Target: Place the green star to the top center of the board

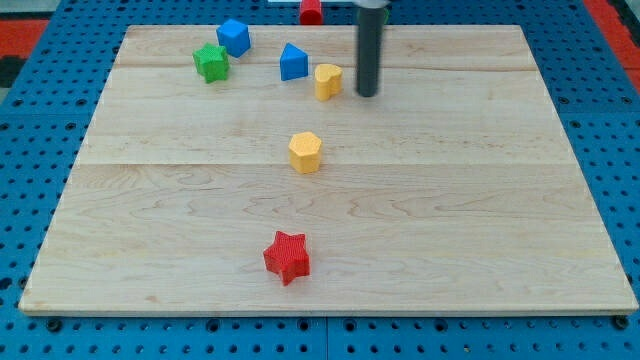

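The green star lies near the board's top left, just below and left of a blue block. My tip rests on the board near the top centre, just right of a yellow block. A second blue block sits left of that yellow block, between it and the green star. The tip is well to the right of the green star and apart from it.
A yellow hexagonal block sits mid-board. A red star lies near the view's bottom centre. A red block stands beyond the top edge of the wooden board. Blue pegboard surrounds the board.
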You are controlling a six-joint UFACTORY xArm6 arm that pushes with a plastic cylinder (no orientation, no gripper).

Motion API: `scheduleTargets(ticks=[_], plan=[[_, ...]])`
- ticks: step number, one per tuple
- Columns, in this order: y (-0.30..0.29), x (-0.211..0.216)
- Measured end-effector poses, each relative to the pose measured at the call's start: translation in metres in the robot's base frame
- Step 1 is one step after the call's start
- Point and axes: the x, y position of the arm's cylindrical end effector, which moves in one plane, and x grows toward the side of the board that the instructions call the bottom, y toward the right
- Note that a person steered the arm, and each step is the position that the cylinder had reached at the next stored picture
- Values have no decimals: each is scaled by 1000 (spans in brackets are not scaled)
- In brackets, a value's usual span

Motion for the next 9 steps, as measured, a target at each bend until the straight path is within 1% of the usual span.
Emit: scheduleTargets(ticks=[1, 2, 3, 4, 5, 6, 7, 8, 9], plan=[[39, -14], [45, -60], [17, -79], [-41, -58], [-72, -34], [-138, 18], [-172, 47], [-225, 23], [-249, 50]])
